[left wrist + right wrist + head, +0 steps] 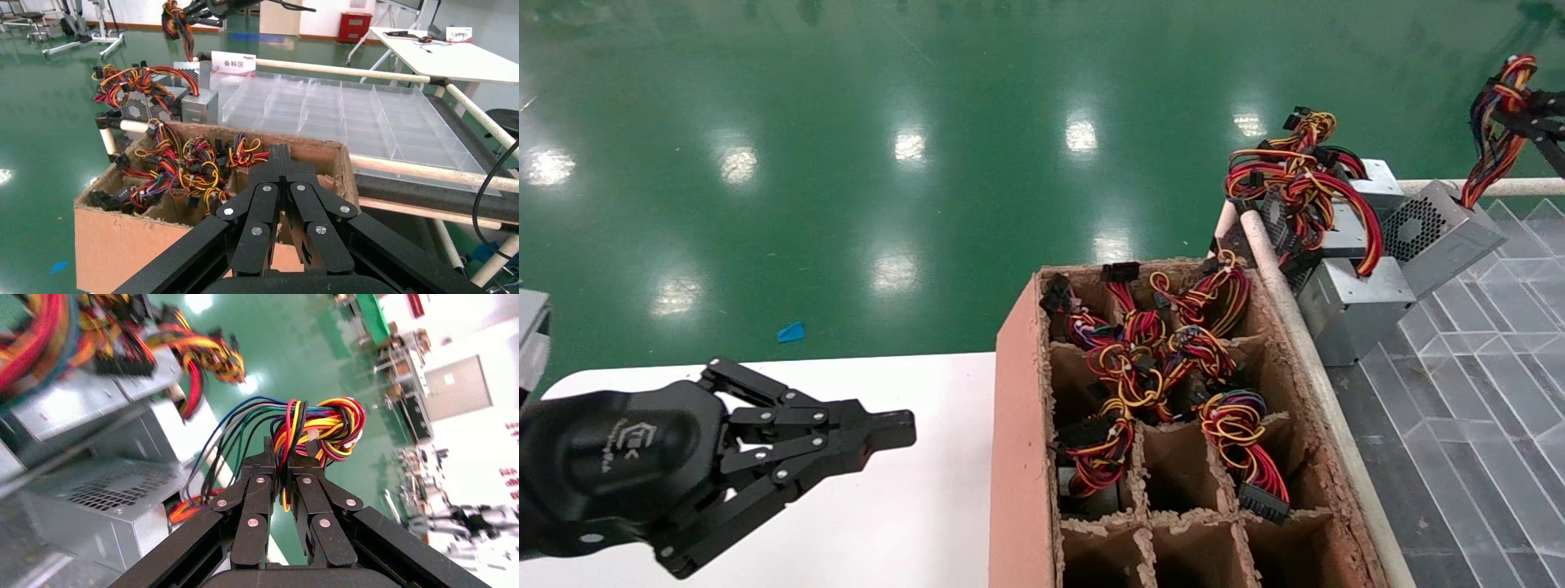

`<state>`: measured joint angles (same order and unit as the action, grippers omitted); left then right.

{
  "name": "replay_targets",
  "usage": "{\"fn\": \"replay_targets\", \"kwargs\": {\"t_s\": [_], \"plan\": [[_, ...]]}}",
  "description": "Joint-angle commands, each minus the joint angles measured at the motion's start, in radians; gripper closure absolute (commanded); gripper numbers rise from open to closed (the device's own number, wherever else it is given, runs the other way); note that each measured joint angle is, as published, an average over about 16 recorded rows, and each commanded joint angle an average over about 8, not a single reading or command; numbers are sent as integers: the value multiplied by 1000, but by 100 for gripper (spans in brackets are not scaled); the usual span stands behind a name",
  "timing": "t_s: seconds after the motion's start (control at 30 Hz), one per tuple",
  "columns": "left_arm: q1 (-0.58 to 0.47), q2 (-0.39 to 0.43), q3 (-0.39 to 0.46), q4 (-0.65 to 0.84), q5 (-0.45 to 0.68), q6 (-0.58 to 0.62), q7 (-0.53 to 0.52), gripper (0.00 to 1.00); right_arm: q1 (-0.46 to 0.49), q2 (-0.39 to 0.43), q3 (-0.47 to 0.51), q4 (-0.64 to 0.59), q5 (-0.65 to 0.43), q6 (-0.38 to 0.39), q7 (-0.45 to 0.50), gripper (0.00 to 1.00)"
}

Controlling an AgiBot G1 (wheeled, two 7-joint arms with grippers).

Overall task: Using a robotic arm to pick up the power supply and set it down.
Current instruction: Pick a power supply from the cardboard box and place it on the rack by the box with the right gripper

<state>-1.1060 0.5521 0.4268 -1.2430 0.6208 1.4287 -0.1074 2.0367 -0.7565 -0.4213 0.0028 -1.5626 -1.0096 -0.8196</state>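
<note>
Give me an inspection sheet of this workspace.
Surface: white table at left; clear divided tray at right.
Job's things: power supply tilted on the tray's far edge, hanging by its wire bundle.
Clutter: three more grey supplies; cardboard divider box.
Grippers: right gripper jaws shut on the bundle; left gripper shut, over the table.
Cables: loose harnesses fill the box cells.
Surroundings: glossy green floor.

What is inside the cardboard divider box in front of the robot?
The cardboard box has cells holding tangled wire bundles of red, yellow, orange and black with black plugs, mostly in the far and middle cells. The nearest cells look dark; their bottoms are hidden, as is anything beneath the wires.
</note>
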Motion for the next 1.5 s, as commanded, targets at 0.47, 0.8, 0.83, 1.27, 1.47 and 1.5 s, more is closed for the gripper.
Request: {"fn": "replay_targets", "kwargs": {"t_s": [0.47, 0.8, 0.83, 1.27, 1.47, 1.5], "plan": [[0, 0, 0, 0, 0, 0, 0, 100, -46, -45, 25, -2, 36, 57, -22, 100], [0, 0, 0, 0, 0, 0, 0, 100, -73, -70, 52, -2, 75, 40, -39, 100], [0, 0, 0, 0, 0, 0, 0, 100, -75, -72, 53, -3, 76, 36, -39, 100], [0, 0, 0, 0, 0, 0, 0, 100, -85, -85, 40, -7, 58, -7, -34, 64], [0, 0, 0, 0, 0, 0, 0, 100, -83, -86, 35, -10, 50, -6, -20, 0], [0, 0, 0, 0, 0, 0, 0, 100, -82, -86, 34, -11, 49, -5, -18, 0]]}}
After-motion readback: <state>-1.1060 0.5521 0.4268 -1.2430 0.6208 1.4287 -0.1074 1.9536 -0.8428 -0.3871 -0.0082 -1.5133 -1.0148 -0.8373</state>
